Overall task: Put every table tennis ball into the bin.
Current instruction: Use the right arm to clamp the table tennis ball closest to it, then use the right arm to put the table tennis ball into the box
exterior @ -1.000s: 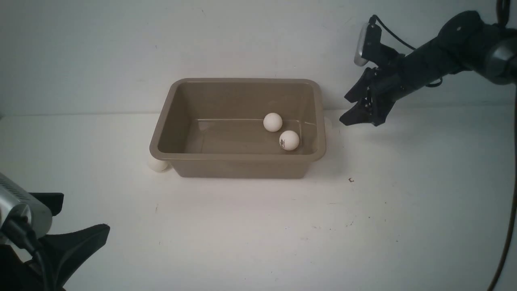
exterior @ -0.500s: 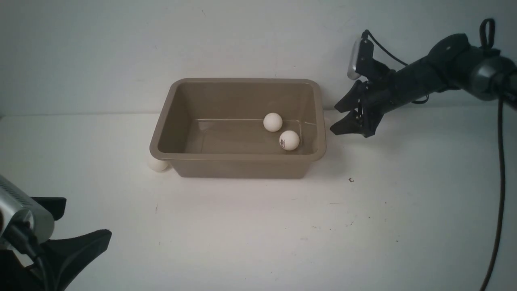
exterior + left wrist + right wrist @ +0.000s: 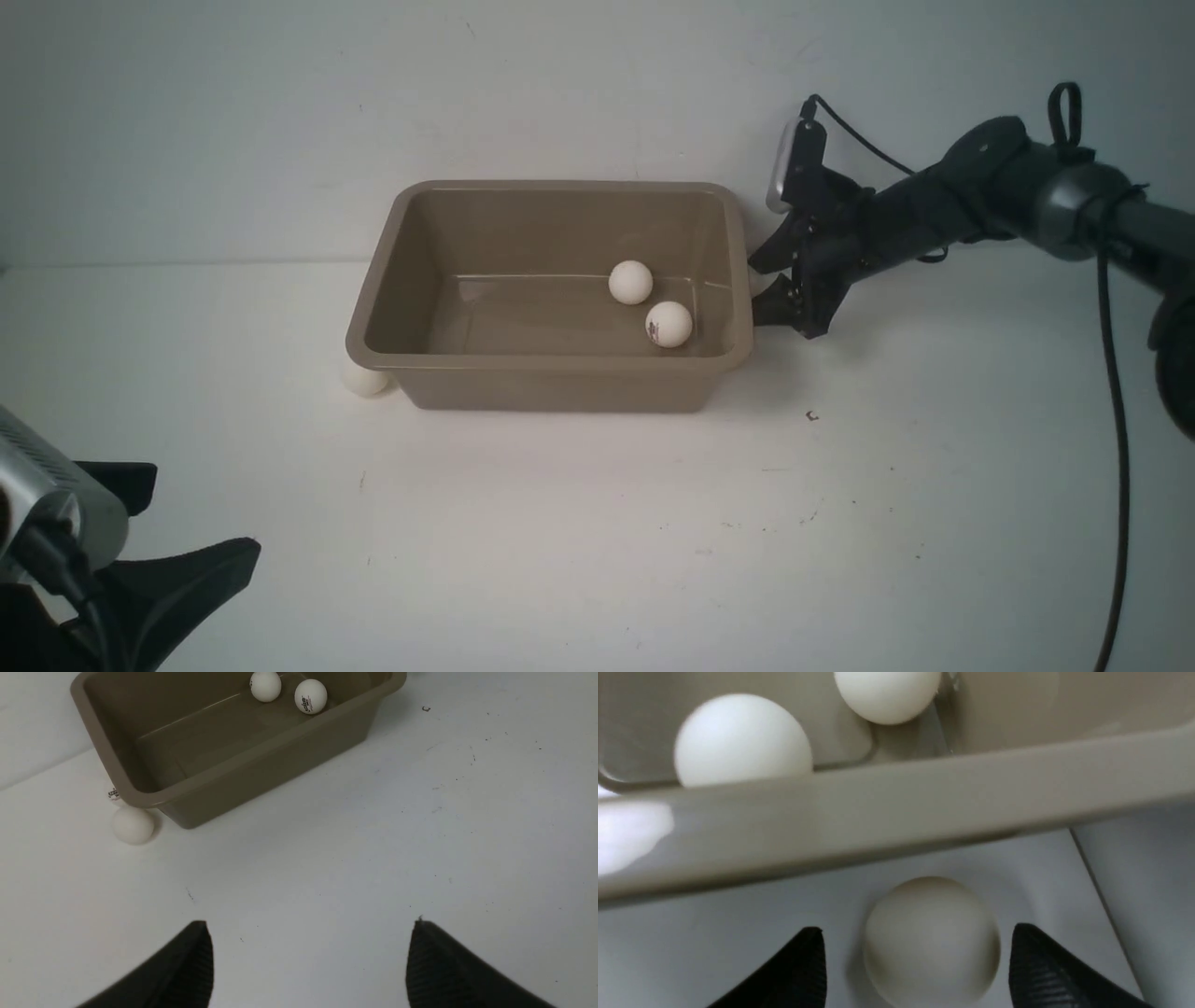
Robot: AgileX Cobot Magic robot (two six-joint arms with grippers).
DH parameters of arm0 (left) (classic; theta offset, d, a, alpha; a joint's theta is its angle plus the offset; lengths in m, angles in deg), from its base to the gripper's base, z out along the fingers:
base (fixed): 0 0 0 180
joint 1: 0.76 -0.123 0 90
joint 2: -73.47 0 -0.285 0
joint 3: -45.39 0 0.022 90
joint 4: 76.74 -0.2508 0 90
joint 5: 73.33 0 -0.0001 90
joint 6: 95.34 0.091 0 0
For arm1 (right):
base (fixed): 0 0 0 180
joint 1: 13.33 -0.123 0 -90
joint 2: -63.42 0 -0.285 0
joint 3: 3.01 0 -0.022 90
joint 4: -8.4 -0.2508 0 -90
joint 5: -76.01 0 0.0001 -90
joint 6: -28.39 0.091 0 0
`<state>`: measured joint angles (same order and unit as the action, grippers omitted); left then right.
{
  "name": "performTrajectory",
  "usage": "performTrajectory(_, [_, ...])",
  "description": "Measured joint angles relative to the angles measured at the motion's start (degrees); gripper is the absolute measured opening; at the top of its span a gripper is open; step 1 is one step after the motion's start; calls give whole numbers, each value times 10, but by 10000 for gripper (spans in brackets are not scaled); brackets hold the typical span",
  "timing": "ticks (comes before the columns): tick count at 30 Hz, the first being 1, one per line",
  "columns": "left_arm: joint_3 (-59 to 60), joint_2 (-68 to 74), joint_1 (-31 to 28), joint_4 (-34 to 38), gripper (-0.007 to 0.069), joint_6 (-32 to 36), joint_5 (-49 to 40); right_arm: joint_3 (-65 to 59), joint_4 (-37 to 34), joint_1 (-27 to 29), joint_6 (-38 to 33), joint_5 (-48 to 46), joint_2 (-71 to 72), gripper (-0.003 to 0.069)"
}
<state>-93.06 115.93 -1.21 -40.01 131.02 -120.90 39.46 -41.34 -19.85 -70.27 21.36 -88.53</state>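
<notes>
A: While the left gripper (image 3: 309, 926) hangs over bare table, jaws wide apart and empty, nothing on that side looks at risk. Hazards, left to right?

B: A small, smooth white table tennis ball (image 3: 362, 381) lies on the table just beside the near left corner of the rectangular taupe plastic bin (image 3: 551, 362). A grasp there could clip the flared rim. At the bin's right end, the right gripper (image 3: 916, 928) stands open astride a second white ball (image 3: 931, 947), not yet pinching it. That ball sits against the wall, under the rim. Uneven closing could squirt it away, and a straight lift could knock it on the overhang.

A: Containers?

B: One bin. Inside, toward its right end, are a plain white ball (image 3: 630, 282) and, nearer, a logo-printed ball (image 3: 668, 324), close together. Nothing else is inside.
</notes>
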Motion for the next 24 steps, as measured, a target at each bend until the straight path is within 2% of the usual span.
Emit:
performTrajectory(2, [0, 0, 0, 0, 499, 0, 0, 0, 0, 0, 0, 4, -4, 460])
performTrajectory(6, [0, 0, 0, 0, 499, 0, 0, 0, -10, 0, 1, 12, -10, 348])
performTrajectory(13, [0, 0, 0, -3, 499, 0, 0, 0, 2, 8, 30, -14, 28, 353])
performTrajectory(20, [0, 0, 0, -19, 499, 0, 0, 0, 130, 39, 121, -57, 145, 353])
performTrajectory(22, [0, 0, 0, -20, 499, 0, 0, 1, 120, 43, 120, -94, 168, 353])
performTrajectory(24, [0, 0, 0, -21, 499, 0, 0, 1, 77, 38, 101, -138, 179, 353])
